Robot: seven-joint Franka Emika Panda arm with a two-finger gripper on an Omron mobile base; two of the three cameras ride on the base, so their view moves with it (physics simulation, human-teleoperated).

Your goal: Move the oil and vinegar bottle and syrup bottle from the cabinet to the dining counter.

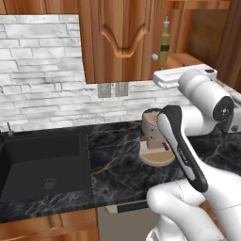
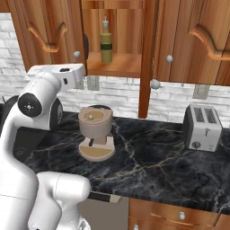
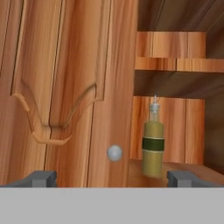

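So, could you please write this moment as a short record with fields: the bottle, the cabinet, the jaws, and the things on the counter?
bottle: oil and vinegar bottle upright on the lower shelf of the open cabinet
syrup bottle: partly visible, a dark edge behind the left cabinet door
gripper: gripper faces the cabinet; jaws open, holding nothing, bottle ahead toward the right finger
counter: coffee machine, toaster
sink: sink at left
task state: bottle not yet grasped

The light is even and soft, with no clear source. The open cabinet is dim inside, darkest at 1 o'clock in the hand view. The counter is dark, with weak shine. All pictures are slightly blurred and coarse; no edge distortion shows.
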